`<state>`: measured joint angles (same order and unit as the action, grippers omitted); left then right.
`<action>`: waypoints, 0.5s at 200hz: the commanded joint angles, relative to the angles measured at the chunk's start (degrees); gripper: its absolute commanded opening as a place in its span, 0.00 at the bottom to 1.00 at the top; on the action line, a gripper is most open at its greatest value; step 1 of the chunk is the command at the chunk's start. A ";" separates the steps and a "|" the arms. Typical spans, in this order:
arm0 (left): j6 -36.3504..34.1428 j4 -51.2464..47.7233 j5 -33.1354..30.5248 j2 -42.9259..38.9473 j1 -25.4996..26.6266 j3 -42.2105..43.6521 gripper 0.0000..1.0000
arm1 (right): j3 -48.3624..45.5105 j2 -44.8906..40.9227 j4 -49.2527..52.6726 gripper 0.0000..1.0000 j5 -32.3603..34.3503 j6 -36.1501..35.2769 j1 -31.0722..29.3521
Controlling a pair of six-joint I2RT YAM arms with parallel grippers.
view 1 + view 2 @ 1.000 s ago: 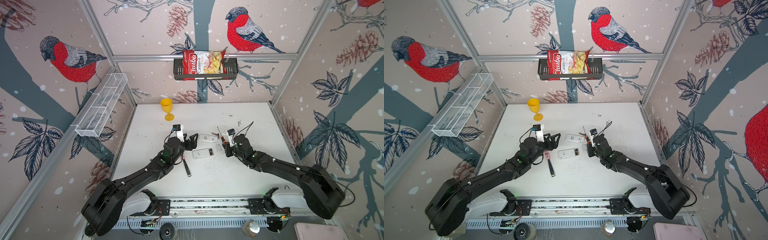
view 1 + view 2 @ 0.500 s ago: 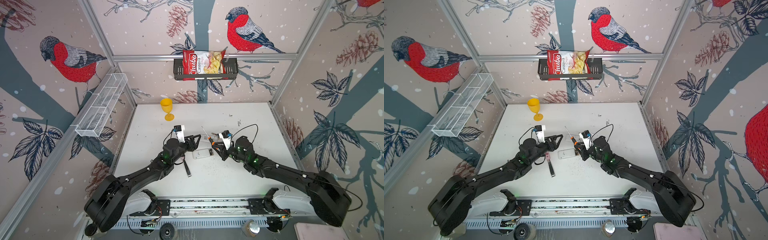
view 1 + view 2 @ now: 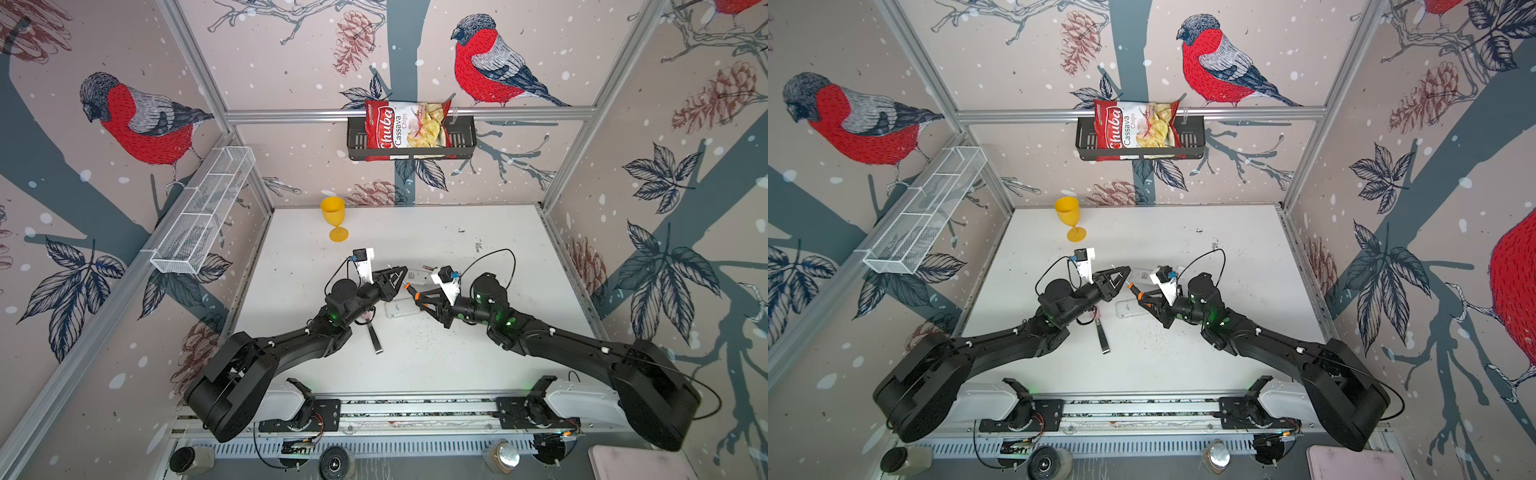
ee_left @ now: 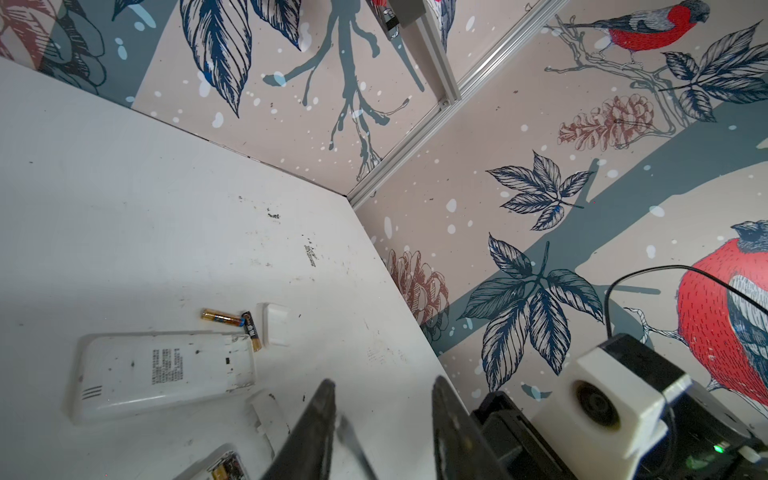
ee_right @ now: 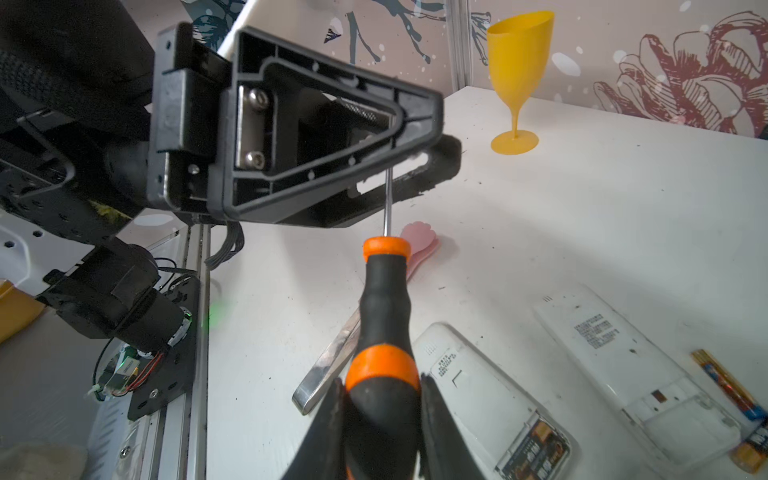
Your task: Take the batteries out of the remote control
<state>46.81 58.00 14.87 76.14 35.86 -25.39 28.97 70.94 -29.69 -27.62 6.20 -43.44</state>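
The right gripper (image 5: pixel 382 380) clenches the screwdriver (image 5: pixel 384 291), shaft between the parted jaws of the left gripper (image 4: pixel 382 386), likely a handover; next, pry the batteries (image 5: pixel 536 449) from the near remote (image 5: pixel 469 374), while two loose batteries (image 4: pixel 222 318) lie on the tabletop (image 4: pixel 166 187)

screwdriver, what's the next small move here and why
Probably close the left gripper fully on the screwdriver shaft. The shaft sits between its fingers with a gap showing, while the right gripper is clamped on the handle. Once both hold it, a handover could follow. The near remote has batteries in its open bay.
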 commanded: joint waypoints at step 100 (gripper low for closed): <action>1.36 8.45 2.04 -2.82 -0.04 2.86 0.17 | -0.67 2.12 -6.49 0.09 -7.01 2.33 3.19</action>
<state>48.18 62.52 16.27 73.52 35.86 -22.37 28.08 72.05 -34.50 -32.77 7.86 -40.27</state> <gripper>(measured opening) 0.194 0.268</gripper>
